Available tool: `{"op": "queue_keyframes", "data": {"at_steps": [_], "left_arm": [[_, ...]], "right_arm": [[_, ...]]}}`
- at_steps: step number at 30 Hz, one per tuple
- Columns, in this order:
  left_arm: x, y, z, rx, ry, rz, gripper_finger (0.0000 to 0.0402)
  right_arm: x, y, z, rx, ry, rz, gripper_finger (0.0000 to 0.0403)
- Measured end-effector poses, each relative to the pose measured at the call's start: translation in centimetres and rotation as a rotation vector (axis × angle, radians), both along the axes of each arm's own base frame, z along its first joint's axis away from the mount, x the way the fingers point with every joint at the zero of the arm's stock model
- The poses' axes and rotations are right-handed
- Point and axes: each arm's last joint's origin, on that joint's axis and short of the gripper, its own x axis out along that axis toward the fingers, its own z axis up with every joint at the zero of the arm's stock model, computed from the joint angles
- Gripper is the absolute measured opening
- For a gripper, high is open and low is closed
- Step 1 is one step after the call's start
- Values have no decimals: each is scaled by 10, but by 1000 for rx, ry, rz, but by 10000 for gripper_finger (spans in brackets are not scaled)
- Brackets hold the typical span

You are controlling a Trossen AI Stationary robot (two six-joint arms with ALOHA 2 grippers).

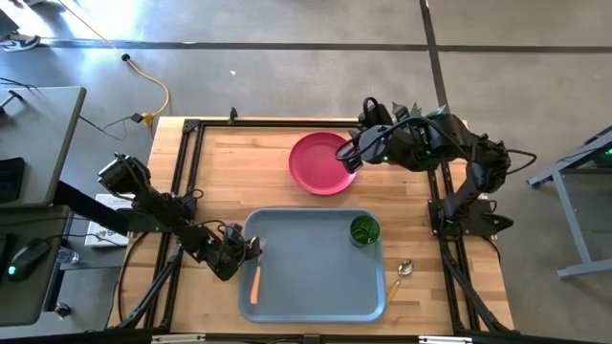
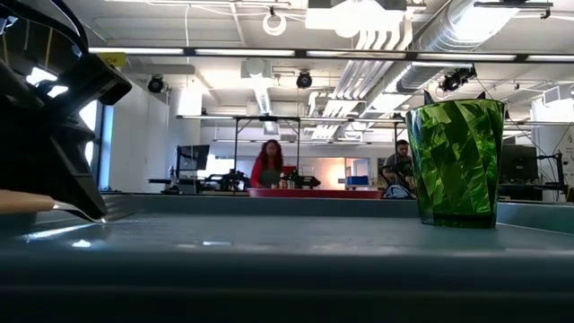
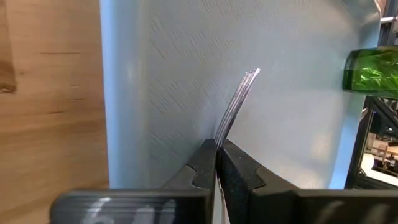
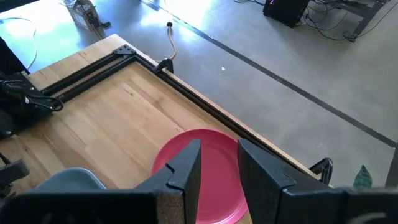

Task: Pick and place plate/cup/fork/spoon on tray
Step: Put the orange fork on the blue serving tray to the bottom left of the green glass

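Observation:
The grey-blue tray (image 1: 316,287) lies at the table's near middle. My left gripper (image 1: 251,250) is over the tray's left edge, shut on the fork; the silver tines (image 3: 239,102) stick out past its fingertips and the orange-tan handle (image 1: 254,284) points toward the near edge. The green cup (image 1: 364,229) stands upright in the tray's far right corner. The pink-red plate (image 1: 322,162) rests flat on the table beyond the tray. My right gripper (image 4: 217,171) is open over the plate's right part. The spoon (image 1: 402,272) lies on the table right of the tray. My left gripper pinches the fork between its two fingers just behind the tines (image 3: 219,142). It comes at the fork from the table's left, slanting down, and its fingers lie across it. The handle (image 2: 18,202) runs low over the tray's floor; whether it rests there I cannot tell.
Black rails (image 1: 191,129) frame the wooden table along its far and side edges. A white pot with a green plant (image 1: 435,113) is behind my right arm at the far right. The middle of the tray's floor (image 1: 306,263) is bare.

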Motion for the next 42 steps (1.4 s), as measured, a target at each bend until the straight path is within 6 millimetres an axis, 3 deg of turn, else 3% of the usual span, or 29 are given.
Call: {"op": "queue_keyframes", "data": {"at_steps": [10,42], "left_arm": [[0,0,0,-7,-5,5,54],[-3,3,7,3,-8,4,51]], "right_arm": [[-1,0,-1,-1,11,0,94],[-1,0,-1,6,23,15,94]]}}
